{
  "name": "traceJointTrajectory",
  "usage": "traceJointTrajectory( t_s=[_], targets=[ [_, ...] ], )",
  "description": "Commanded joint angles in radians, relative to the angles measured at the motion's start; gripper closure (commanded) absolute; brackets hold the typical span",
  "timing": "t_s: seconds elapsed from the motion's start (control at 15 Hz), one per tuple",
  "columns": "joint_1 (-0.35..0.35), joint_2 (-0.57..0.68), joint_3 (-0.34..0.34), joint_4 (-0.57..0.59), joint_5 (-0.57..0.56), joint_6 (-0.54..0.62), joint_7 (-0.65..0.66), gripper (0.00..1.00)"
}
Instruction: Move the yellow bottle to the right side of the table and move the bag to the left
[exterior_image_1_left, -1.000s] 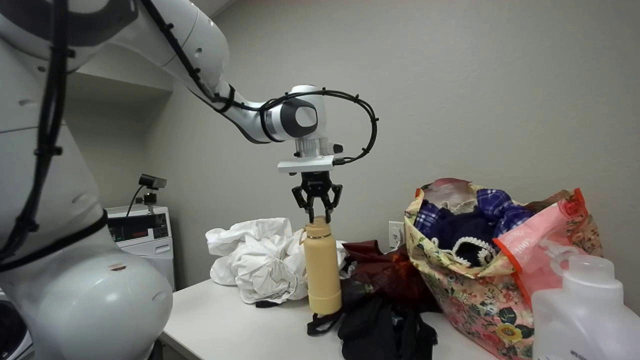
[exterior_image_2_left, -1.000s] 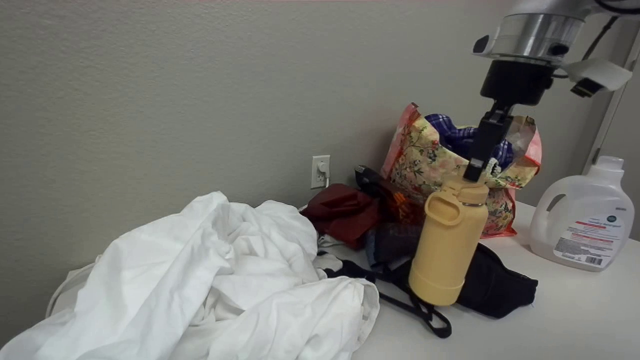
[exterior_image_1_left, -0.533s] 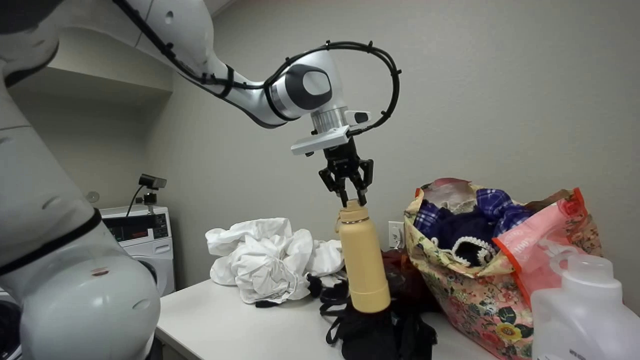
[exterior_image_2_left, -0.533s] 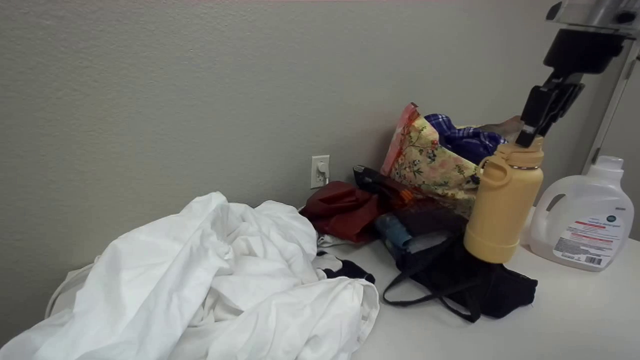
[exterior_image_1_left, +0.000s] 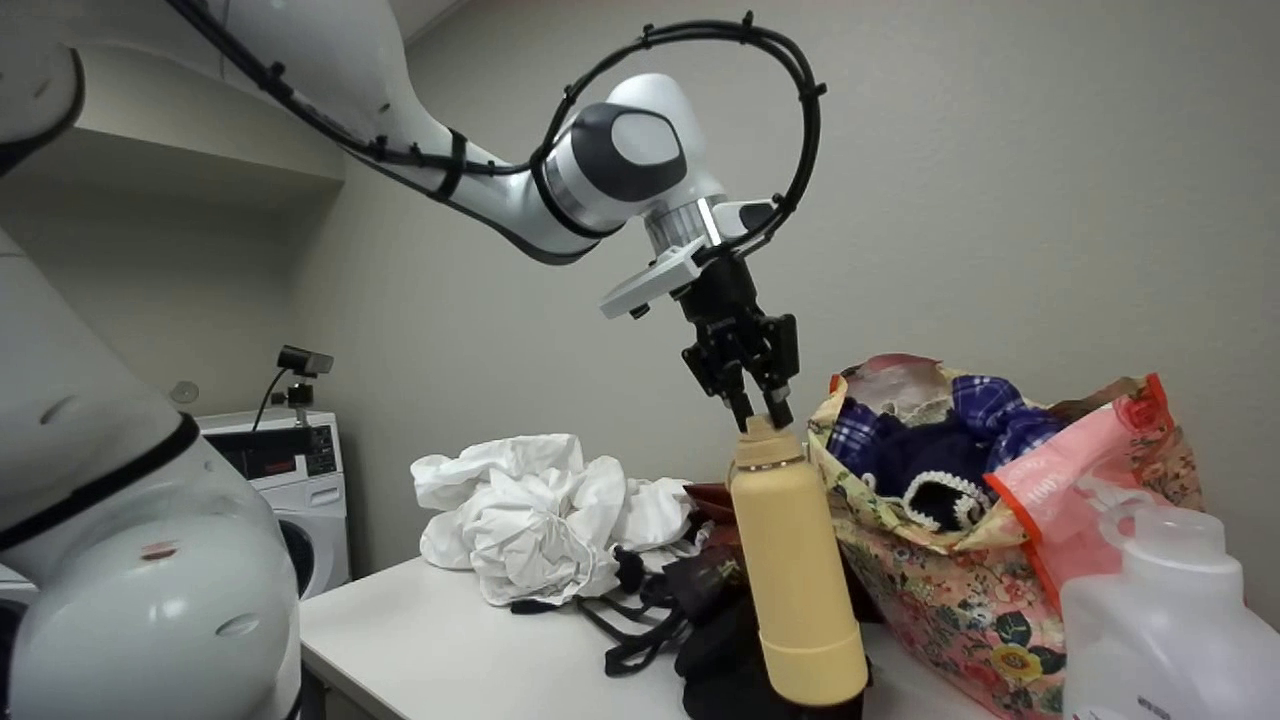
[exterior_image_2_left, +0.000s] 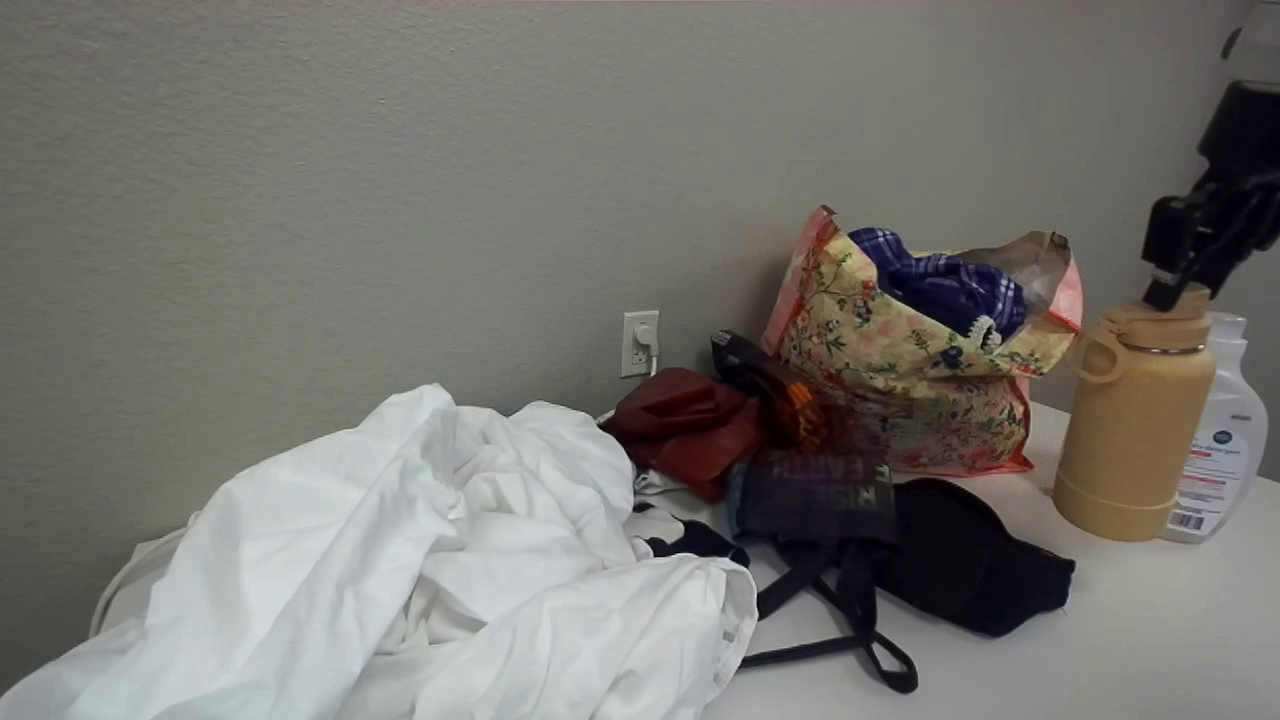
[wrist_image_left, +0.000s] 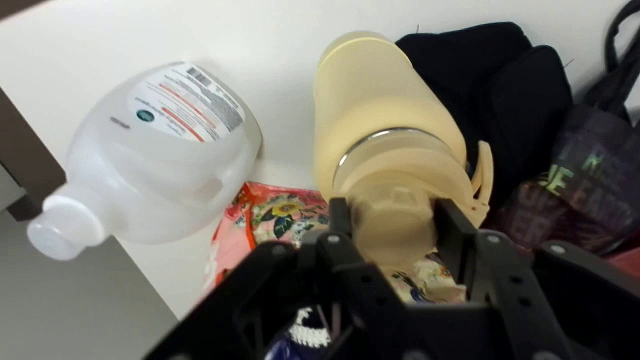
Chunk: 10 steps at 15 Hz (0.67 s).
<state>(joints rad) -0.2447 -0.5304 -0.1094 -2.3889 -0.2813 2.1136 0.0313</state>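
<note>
My gripper (wrist_image_left: 392, 225) is shut on the cap of the yellow bottle (wrist_image_left: 380, 85), a finger on each side of it in the wrist view. In an exterior view the yellow bottle (exterior_image_1_left: 800, 580) hangs tilted below the gripper (exterior_image_1_left: 763, 422), its base swung to the right. The yellow bottle (exterior_image_2_left: 1130, 440) also appears at the right of an exterior view, partly covering a jug. Whether its base touches the table (exterior_image_2_left: 1150, 640) I cannot tell. A dark soft item with orange parts (exterior_image_2_left: 800, 405) lies by the wall; I cannot tell whether this is the bag.
A translucent white jug (wrist_image_left: 165, 155) stands close beside the bottle. The floral bag (exterior_image_2_left: 900, 350), filled with cloth, stands against the wall. Black fabric (exterior_image_2_left: 970, 560) and a dark lettered bag with straps (exterior_image_2_left: 820, 495) lie on the table, near crumpled white cloth (exterior_image_2_left: 450, 560).
The gripper and the bottle have moved right in both exterior views, and the bottle's tilt has grown. The dark lettered bag and its straps have shifted on the table.
</note>
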Motion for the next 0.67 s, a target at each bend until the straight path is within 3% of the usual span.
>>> traceJointTrajectory(
  t_s=[0.0, 0.6],
  targets=[
    [-0.054, -0.050, -0.005, -0.078, -0.045, 0.034, 0.117, 0.79],
    [-0.150, -0.043, -0.067, -0.157, -0.024, 0.099, 0.236, 0.79]
  ],
)
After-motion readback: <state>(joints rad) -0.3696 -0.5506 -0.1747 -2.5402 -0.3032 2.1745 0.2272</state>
